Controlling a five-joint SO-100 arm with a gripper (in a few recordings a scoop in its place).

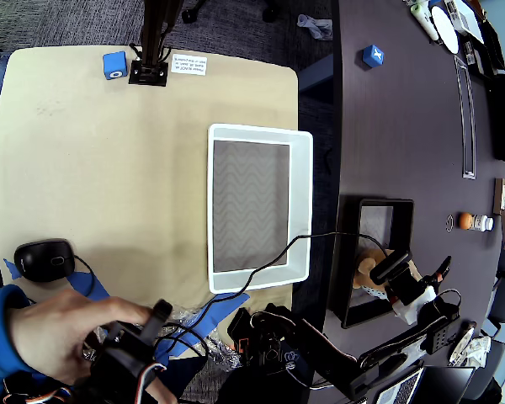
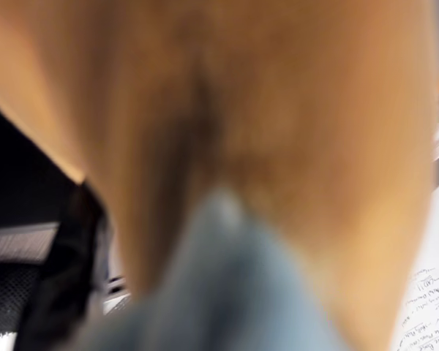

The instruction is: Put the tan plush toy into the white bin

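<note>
Overhead view: gripper (image 1: 385,271) at four o'clock, down on plush toy (image 1: 369,271) at black bin (image 1: 375,261); jaw opening impossible to tell. White bin (image 1: 301,202) centre, cable (image 1: 273,261) across rim: snag risk.
Wrist view: plush toy (image 2: 278,124) blurred, pressed near lens; weak hold could drop it.
</note>
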